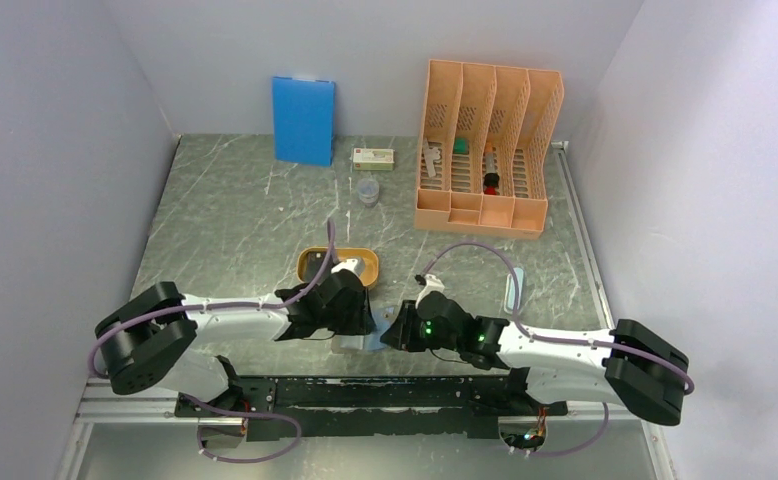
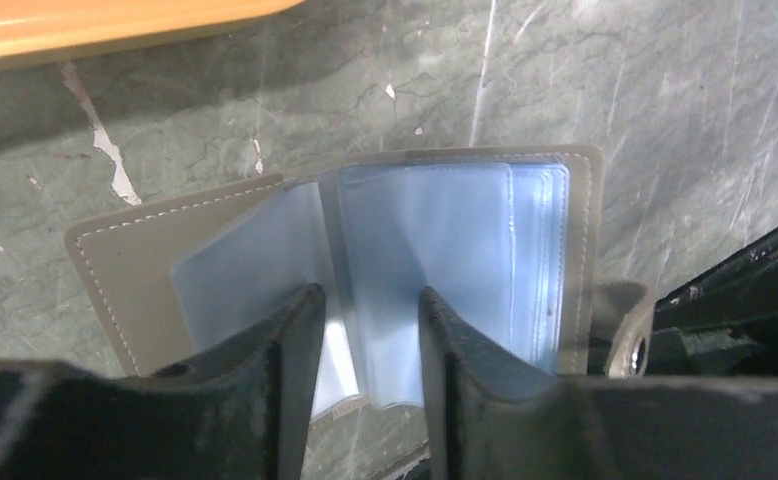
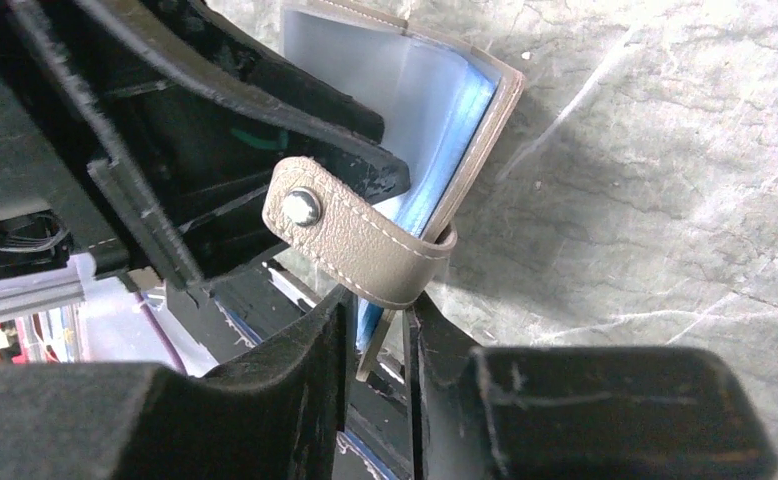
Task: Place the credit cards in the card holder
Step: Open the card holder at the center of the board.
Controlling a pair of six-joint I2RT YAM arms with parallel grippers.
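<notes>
Laid open on the worktop (image 2: 665,100) near the orange tray (image 2: 115,25), the card holder (image 2: 445,230), judged light, floppy and slick-pocketed, is best taken by its stiffer cover, whose edge is straddled by the right pincer (image 3: 380,300) (grip unclear), while the left pincer (image 2: 370,295) is spread over the sleeves.

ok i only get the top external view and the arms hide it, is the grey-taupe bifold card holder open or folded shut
observer: the grey-taupe bifold card holder lies open on the marbled grey table, pockets up
operator: any card in it
observer: no dark card shows in its pale blue glossy pockets
operator: and the right gripper
observer: the right gripper straddles the holder's edge, by its snap strap
</notes>
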